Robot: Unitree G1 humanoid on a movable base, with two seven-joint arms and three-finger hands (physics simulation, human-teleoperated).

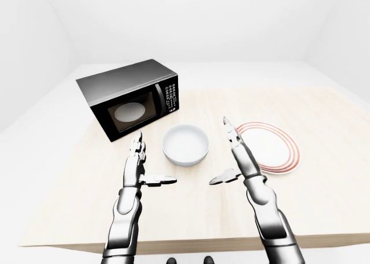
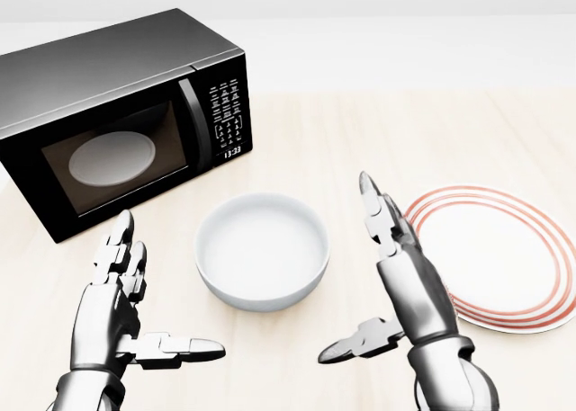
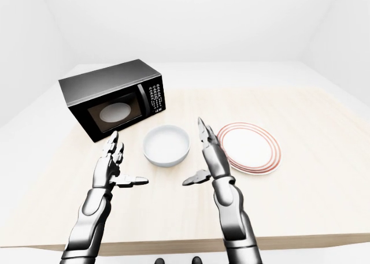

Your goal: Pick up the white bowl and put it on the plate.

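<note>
The white bowl (image 2: 261, 250) stands upright and empty on the wooden table, in the middle of the head view. To its right lies the white plate (image 2: 490, 258) with red rings on its rim. My left hand (image 2: 148, 303) is open, low at the left of the bowl and apart from it. My right hand (image 2: 364, 276) is open too, raised between bowl and plate, fingers pointing up the view, thumb stretched toward the bowl. Neither hand touches the bowl.
A black microwave (image 2: 117, 114) with a shut glass door stands at the upper left, close to the bowl. The light wooden table (image 1: 324, 111) stretches to the right past the plate; its near edge (image 1: 191, 241) shows low in the left-eye view.
</note>
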